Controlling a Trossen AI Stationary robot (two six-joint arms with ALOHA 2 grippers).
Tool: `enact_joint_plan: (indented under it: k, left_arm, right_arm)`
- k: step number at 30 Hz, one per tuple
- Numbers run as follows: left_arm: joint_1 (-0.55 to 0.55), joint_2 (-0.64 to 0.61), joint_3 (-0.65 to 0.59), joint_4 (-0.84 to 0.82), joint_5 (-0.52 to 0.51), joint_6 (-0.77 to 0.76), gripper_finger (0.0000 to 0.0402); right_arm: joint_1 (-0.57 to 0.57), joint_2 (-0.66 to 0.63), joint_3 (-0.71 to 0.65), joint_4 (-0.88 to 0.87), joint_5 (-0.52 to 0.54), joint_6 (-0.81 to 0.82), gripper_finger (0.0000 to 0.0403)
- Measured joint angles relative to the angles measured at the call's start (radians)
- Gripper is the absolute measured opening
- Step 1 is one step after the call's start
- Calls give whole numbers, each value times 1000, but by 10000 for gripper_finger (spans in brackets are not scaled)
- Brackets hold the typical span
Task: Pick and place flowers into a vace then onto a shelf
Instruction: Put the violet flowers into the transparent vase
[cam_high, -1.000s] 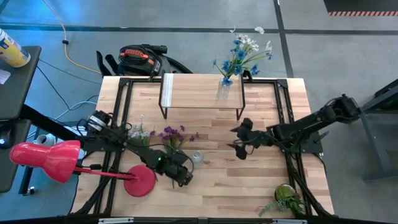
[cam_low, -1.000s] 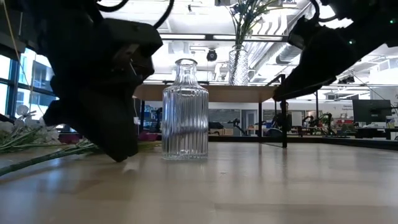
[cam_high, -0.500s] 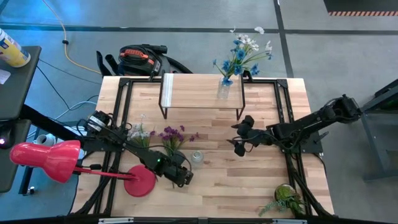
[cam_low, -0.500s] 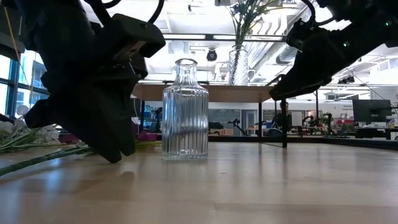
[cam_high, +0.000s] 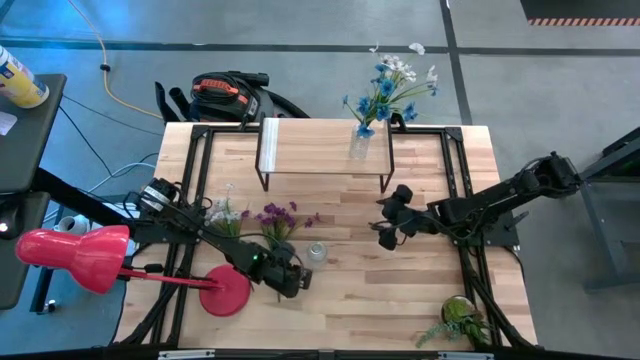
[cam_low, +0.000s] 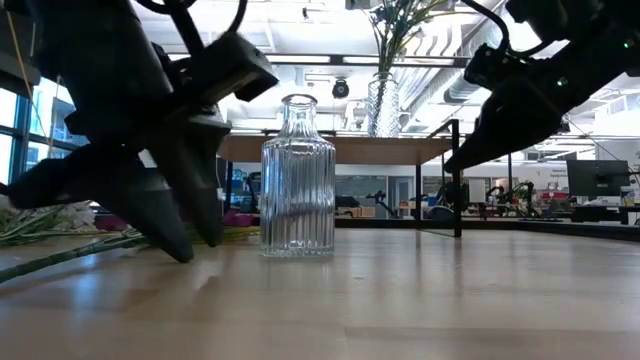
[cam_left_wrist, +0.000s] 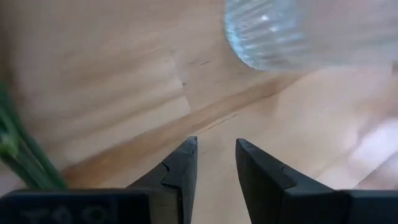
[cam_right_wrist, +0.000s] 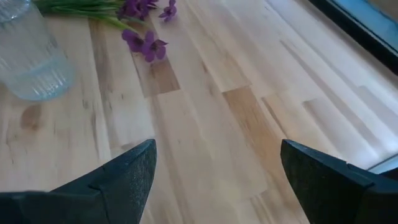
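An empty ribbed glass vase (cam_high: 317, 252) (cam_low: 297, 180) stands upright on the wooden table. Purple flowers (cam_high: 278, 214) (cam_right_wrist: 146, 43) and pale white flowers (cam_high: 225, 212) lie flat on the table to its left. My left gripper (cam_high: 296, 283) (cam_left_wrist: 216, 146) points steeply down just beside the vase on its near left. It is open by a narrow gap with nothing in it. My right gripper (cam_high: 386, 226) (cam_right_wrist: 214, 162) hovers wide open right of the vase, empty. On the shelf (cam_high: 310, 150) stands a second vase with blue and white flowers (cam_high: 385, 85).
A red desk lamp (cam_high: 75, 258) with a round base (cam_high: 227, 291) sits at the near left, close to my left arm. A small potted plant (cam_high: 462, 316) stands at the near right corner. Black frame rails (cam_high: 455, 170) run along both table sides.
My left gripper has rolled about its own pointing line while staying in place beside the vase; its two fingers now show spread side by side in the low view. My right gripper has turned a little without travelling. The vase and flowers have not moved.
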Motion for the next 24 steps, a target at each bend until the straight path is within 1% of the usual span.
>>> enact_joint_plan:
  k: [3,6,11,24]
  left_arm:
    - [0,2,-2,60,22,-148,145]
    - [-2,3,-1,131,25,-210,145]
    - [-1,3,-1,144,5,-219,145]
    - [-1,2,-1,151,1,-219,145]
  right_arm:
    - [0,0,0,0,-3,-27,332]
    - [0,0,0,0,-11,-44,332]
    - [0,0,0,1,-12,-65,332]
    - [0,0,0,3,-8,-65,332]
